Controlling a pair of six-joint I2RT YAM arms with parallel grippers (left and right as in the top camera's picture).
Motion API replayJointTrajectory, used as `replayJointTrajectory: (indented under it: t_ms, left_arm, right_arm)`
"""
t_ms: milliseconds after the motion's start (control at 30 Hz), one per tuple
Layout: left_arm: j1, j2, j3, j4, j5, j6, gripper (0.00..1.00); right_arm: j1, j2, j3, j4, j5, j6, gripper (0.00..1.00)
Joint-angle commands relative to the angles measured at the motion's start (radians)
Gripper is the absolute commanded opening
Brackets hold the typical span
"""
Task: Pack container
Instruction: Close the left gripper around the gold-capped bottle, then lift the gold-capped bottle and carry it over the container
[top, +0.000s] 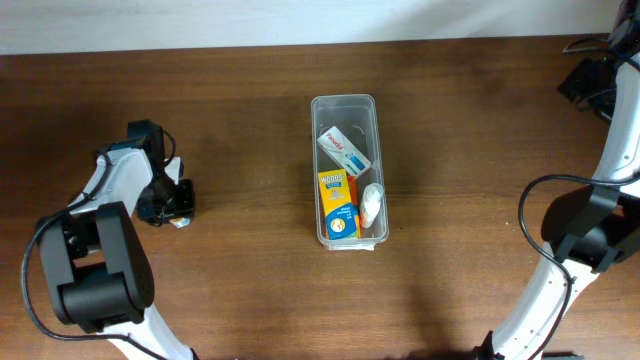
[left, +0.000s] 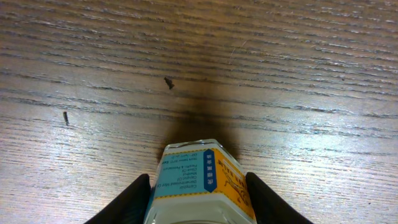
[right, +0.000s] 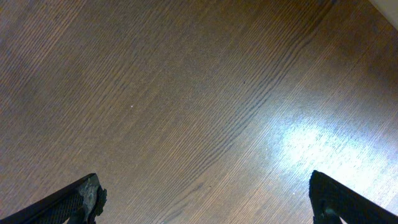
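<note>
- The left gripper (left: 198, 182) is clasping a small box (left: 198, 167), its fingers sitting against both sides of the white, blue and orange carton.
- The right gripper (right: 205, 186) is hanging wide open, holding nothing, over bare table (top: 240, 120).
- The container (top: 316, 170) is standing mid-table, well right of the left gripper, holding a white box (top: 344, 150), an orange box (top: 338, 205) and a white bottle (top: 371, 203).

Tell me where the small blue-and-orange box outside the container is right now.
The small box sits on the table between the fingers of the left claw in the left wrist view; overhead, that is the table's left side, well left of the container.
</note>
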Motion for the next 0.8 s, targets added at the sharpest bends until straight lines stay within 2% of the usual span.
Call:
replayJointTrajectory:
  t_ms: [0,200,267,767]
  left_arm:
    - [0.002,0.008,-0.004,0.001,-0.003,0.008,0.42]
    - [0.002,0.008,-0.004,0.001,-0.003,0.007,0.41]
    - [0.002,0.008,-0.004,0.001,-0.003,0.007,0.37]
    - [0.002,0.008,-0.002,-0.025,-0.002,0.004,0.36]
  right_arm:
    - [0.001,-0.004,0.0,0.0,0.019,0.004,0.98]
    - [0.001,-0.004,0.0,0.0,0.019,0.004,0.98]
    - [0.001,-0.004,0.0,0.0,0.019,0.004,0.98]
    - [0.001,-0.004,0.0,0.0,0.019,0.004,0.98]
